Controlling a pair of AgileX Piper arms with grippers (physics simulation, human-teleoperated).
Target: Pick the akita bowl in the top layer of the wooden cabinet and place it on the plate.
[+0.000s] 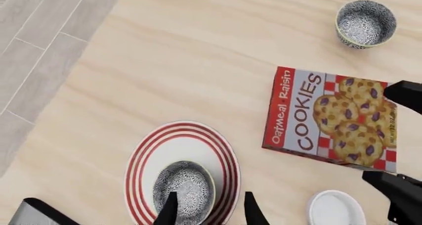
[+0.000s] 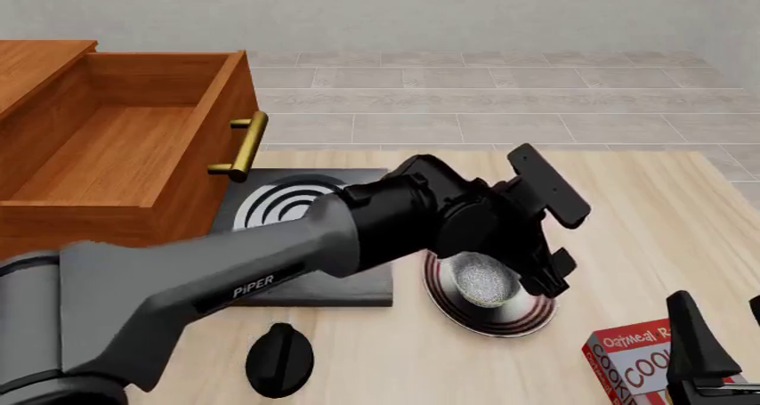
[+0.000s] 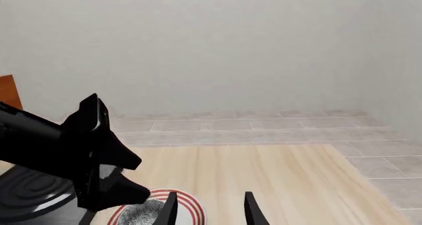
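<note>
Bowl status: akita bowl sits on the plate, lower centre of the front frame. Left claw hangs just above it, fingers apart, one tip over the bowl's rim, nothing gripped. Right claw at lower right, spread and empty. Top layer of the wooden cabinet is pulled out, upper left. Cookie box lies flat on the surface.

cookie box, second patterned bowl, black slab, black knob
</note>
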